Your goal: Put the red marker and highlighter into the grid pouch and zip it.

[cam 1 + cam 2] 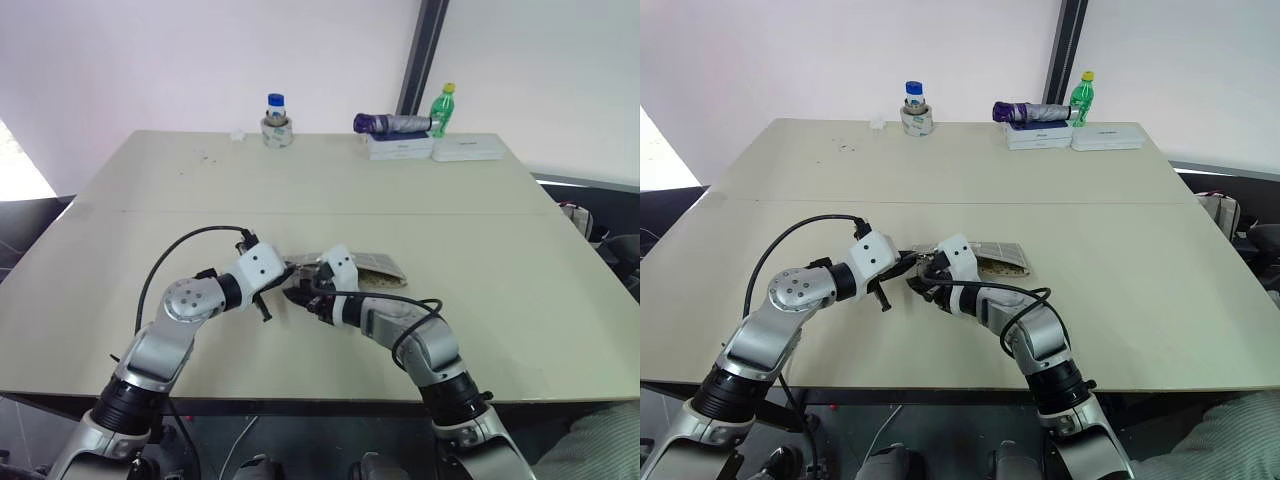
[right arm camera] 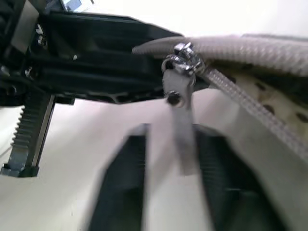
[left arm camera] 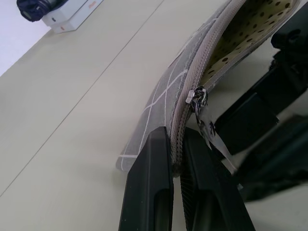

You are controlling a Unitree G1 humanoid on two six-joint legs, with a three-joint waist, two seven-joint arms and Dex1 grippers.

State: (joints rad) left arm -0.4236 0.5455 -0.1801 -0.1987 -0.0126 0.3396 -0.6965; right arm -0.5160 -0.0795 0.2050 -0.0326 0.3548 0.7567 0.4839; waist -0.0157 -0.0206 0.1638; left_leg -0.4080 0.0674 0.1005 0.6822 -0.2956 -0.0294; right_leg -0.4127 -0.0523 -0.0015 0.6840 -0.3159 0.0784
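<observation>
my left gripper [image 3: 177, 159] has its jaws pinched on the end of the grid pouch [image 3: 163, 96], clamping the fabric right at the zipper seam; the right gripper [image 2: 168, 159] has its two fingers standing a little apart with the flat pull tab [image 2: 182, 130] hanging between them, and i cannot tell whether they actually pinch it; the zipper slider [image 3: 197, 96] sits close to the held end, and past it the pouch mouth gapes, showing a pale lining with dark dots; from the head view the pouch [image 1: 378, 266] lies near the front middle of the table [image 1: 200, 220], both grippers meeting at its left end; there is wide bare tabletop to the left, right and behind, and the front edge is close under my arms; along the far edge stand a small jar with a blue lid [image 1: 276, 120], a green bottle [image 1: 441, 110], a folded purple umbrella [image 1: 392, 124] lying on two white boxes [image 1: 430, 148]; one box carries a small red mark in the left wrist view, too small to read; i can't see the marker or highlighter.
</observation>
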